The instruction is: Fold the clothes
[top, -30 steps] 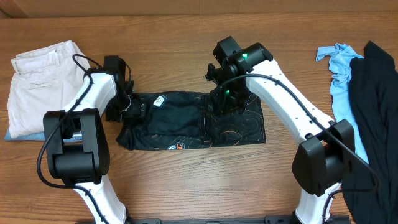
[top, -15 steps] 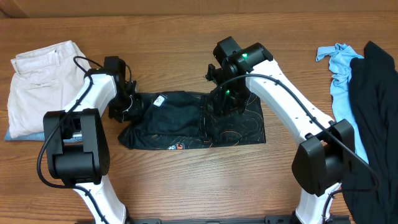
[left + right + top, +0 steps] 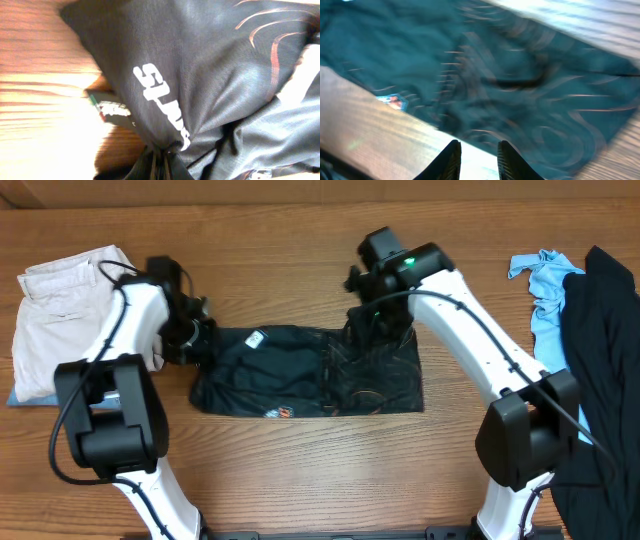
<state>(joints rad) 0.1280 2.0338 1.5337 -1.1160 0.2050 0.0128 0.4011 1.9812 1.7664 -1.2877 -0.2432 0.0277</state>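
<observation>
The clothes, a black jersey (image 3: pixel 305 370) with orange contour lines and white logos, lie folded into a flat rectangle at the table's middle. My left gripper (image 3: pixel 193 340) is at the jersey's left edge and is shut on a pinched bunch of that fabric (image 3: pixel 165 100); in the left wrist view the jaws (image 3: pixel 161 159) meet at the bottom with cloth gathered into them. My right gripper (image 3: pixel 376 320) hovers over the jersey's upper right part. In the blurred right wrist view its fingers (image 3: pixel 479 145) stand apart with nothing between them, above the jersey (image 3: pixel 530 100).
Folded beige trousers (image 3: pixel 60 310) lie at the far left, close behind my left arm. A light blue shirt (image 3: pixel 545 290) and a dark garment (image 3: pixel 605 360) are piled at the right edge. Bare wood lies in front of and behind the jersey.
My left gripper closed on the jersey's left edge and rose a little. My right gripper stayed above the jersey and moved slightly away from me, its fingers narrowing a little.
</observation>
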